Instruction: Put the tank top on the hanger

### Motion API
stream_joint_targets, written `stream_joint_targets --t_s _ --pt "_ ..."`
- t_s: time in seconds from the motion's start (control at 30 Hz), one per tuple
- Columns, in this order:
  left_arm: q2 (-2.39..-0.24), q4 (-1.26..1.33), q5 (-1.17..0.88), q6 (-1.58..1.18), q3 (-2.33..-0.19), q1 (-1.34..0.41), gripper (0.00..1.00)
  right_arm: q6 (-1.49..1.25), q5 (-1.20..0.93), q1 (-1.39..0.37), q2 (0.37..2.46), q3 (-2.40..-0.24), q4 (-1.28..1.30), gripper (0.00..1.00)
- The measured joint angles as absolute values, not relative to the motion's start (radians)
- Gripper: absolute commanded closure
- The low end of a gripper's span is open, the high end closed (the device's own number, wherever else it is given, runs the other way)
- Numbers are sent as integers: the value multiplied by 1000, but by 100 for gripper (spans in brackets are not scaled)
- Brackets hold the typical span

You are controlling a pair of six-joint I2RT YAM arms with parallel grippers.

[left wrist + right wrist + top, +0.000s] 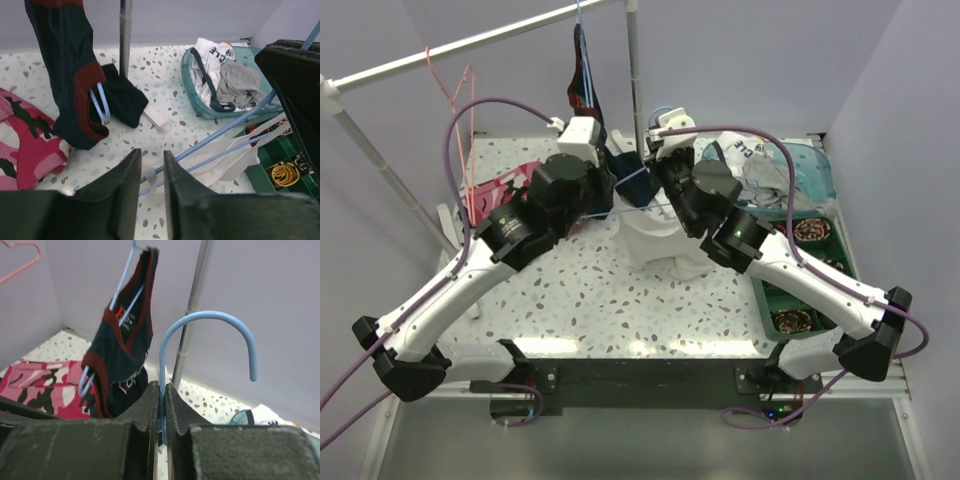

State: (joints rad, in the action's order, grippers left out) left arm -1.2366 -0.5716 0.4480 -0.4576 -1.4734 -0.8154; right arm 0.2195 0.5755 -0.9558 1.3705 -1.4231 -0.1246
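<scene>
Right gripper (161,390): jaws closed on the neck of the hanger (210,314) just below its hook, which stands upright and curves over to the right in the right wrist view. Left gripper (151,156): fingers (127,185) parted by a narrow gap. The hanger's two thin light-blue bars run in from the upper right and end in that gap. The gap looks wider than the bars, and contact with the pads cannot be confirmed. The tank top (225,159) is only partly on the hanger. A white strap and limp fabric drape over the lower bar in the left wrist view. From above, the rest hangs as a bunched white mass (655,245) between the two arms, over the middle of the speckled table (165,70). Whether its hem touches the table cannot be told. Surroundings: a dark navy garment with red trim (65,65) hangs on its own blue hanger just left of the metal pole (125,35). A pink camouflage garment (30,145) lies flat on the table at far left. A teal basket (190,87) of mixed clothes sits to the right, with a green compartment tray (257,175) beside it.
</scene>
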Motion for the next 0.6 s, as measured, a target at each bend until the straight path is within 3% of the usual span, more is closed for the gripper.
stream_joint_targets --t_s 0.3,0.43,0.6 --pt "-1246 -546 365 -236 -1706 -801 54 257 507 -956 1421 -1641 -54 100" --pt "-1188 -518 260 -105 -1717 -801 47 255 466 -956 1422 -1702 -11 100" --pt "-1074 -510 136 4 -1698 -801 45 242 382 -956 1426 -1782 65 100"
